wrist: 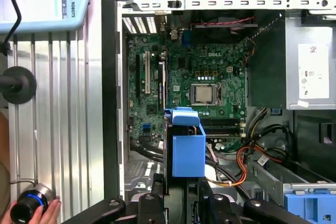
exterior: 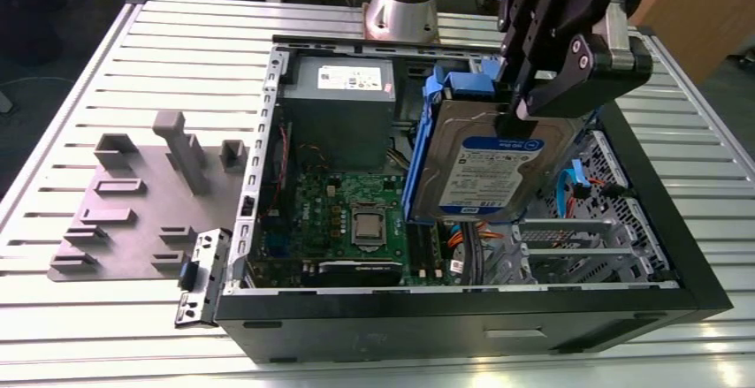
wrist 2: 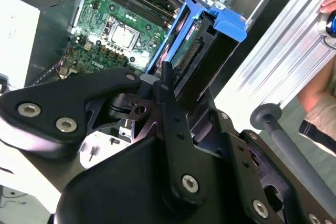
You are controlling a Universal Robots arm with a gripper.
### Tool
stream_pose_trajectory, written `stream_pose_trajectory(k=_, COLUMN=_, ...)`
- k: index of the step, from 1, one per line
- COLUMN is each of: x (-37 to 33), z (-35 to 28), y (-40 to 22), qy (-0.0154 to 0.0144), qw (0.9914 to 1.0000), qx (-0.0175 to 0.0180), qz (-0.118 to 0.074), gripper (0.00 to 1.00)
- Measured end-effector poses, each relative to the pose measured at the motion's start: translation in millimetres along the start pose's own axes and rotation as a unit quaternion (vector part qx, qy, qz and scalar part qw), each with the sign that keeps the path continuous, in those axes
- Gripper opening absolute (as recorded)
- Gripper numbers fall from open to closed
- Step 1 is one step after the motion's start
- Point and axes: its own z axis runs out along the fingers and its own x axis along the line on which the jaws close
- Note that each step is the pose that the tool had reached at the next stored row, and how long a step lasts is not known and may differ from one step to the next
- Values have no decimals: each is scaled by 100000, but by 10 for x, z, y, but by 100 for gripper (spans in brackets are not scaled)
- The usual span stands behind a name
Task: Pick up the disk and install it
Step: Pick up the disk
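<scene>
Disk (exterior: 496,167) is off the desk (exterior: 106,87) and up in the hand (exterior: 519,110), hanging over the open case (exterior: 472,317). We note the hand clenched on the disk's upper end. In the exterior view one finger presses on the labelled face, just above the label (exterior: 490,189). In the second wrist view the hand (wrist 2: 173,85) has a finger on either side of the disk (wrist 2: 205,51) at its connector end. The relation that matters: the disk lies straight below the hand, its long axis running from the fingers down into the case, steep but tilted, not plumb. Its blue rail (exterior: 415,167) runs along the edge on the exterior view's left, toward the motherboard (exterior: 354,211); the labelled face looks out toward that view's camera. The lower end is near the orange cables (exterior: 478,233), between the motherboard and the metal cage (exterior: 572,238); we cannot tell whether it touches anything there. In the first wrist view we look down along that axis: the disk (wrist: 188,153) shows end-on past the hand (wrist: 181,187), its blue end over the cable bundle beside the motherboard (wrist: 199,77). We judge the pick-up done and the install not yet: the disk is not seated in the cage, and its weight appears to rest on the grip alone.
</scene>
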Motion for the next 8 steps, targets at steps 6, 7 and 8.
stream_pose_trajectory(k=6, x=2, z=11, y=-76, qy=0, qw=99997, qx=-5, qz=739, gripper=35)
stream_pose_trajectory(k=7, x=3, z=14, y=-95, qy=-1, qw=99997, qx=-5, qz=742, gripper=35)
stream_pose_trajectory(k=8, x=5, z=17, y=-112, qy=-5, qw=99997, qx=-4, qz=741, gripper=35)
